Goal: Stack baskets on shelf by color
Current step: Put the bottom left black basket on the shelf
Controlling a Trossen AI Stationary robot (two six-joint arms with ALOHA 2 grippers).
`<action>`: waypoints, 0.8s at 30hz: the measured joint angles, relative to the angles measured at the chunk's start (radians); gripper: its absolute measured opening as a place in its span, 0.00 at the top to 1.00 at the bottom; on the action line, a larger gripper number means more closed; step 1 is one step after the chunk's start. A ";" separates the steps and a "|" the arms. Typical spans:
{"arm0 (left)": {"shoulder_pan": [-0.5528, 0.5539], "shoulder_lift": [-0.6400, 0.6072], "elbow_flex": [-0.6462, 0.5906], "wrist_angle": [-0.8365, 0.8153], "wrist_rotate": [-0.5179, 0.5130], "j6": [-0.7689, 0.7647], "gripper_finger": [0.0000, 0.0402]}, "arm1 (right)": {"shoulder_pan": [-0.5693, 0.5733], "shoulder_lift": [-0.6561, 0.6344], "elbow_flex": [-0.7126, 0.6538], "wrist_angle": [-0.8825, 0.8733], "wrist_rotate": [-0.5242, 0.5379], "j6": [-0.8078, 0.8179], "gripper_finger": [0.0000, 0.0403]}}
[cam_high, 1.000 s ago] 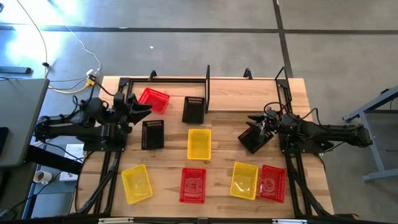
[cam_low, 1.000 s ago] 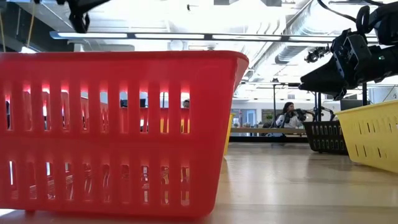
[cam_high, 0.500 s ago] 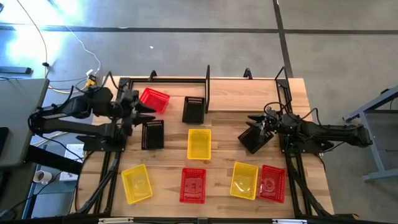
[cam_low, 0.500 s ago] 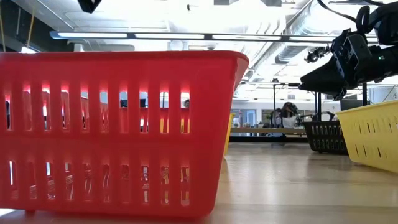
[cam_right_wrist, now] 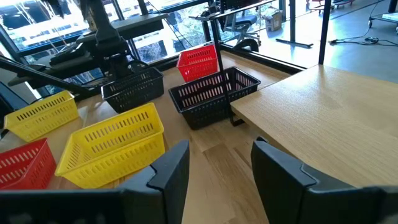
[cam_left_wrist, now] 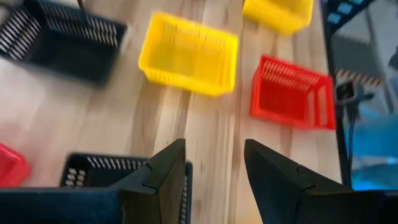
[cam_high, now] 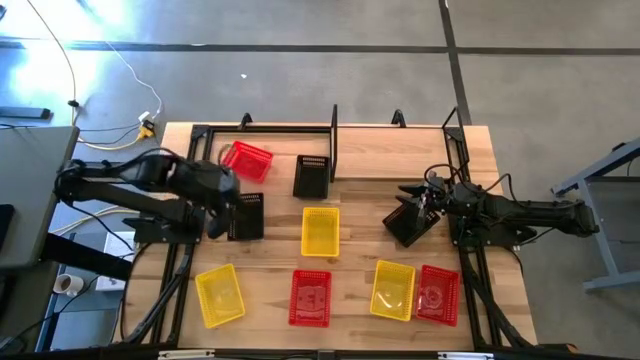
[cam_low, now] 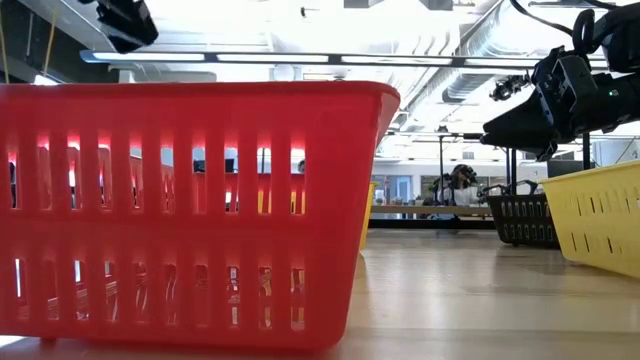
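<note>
Several baskets stand on their bottoms on the table. A red basket (cam_high: 247, 160) and a black basket (cam_high: 311, 176) sit by the shelf (cam_high: 334, 135) at the far edge. A second black basket (cam_high: 248, 216) and a yellow one (cam_high: 320, 230) are mid-table. Along the near edge stand yellow (cam_high: 220, 295), red (cam_high: 310, 297), yellow (cam_high: 394, 289) and red (cam_high: 437, 294) baskets. My left gripper (cam_left_wrist: 214, 168) is open, high above the mid-table black basket (cam_left_wrist: 93, 171). My right gripper (cam_right_wrist: 214, 165) is open and empty, right of the middle yellow basket.
The shelf's thin black posts (cam_high: 457, 130) rise along the far edge. Bare wood lies between the middle yellow basket and my right gripper (cam_high: 400, 215). In the low view the near red basket (cam_low: 190, 210) fills the foreground. Cables and a grey desk stand left of the table.
My left gripper has swung from beside the far red basket toward the near edge and now stands over the mid-table black basket, turned to point down. My right arm and all the baskets have stayed put.
</note>
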 joint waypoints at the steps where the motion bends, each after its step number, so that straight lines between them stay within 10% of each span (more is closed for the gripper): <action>1: -0.014 0.018 0.000 -0.005 -0.007 -0.006 0.62 | 0.000 0.000 0.000 0.000 0.000 0.000 0.61; 24: -0.153 0.518 0.000 -0.051 -0.052 -0.097 0.62 | 0.000 0.000 0.000 0.000 0.000 0.000 0.61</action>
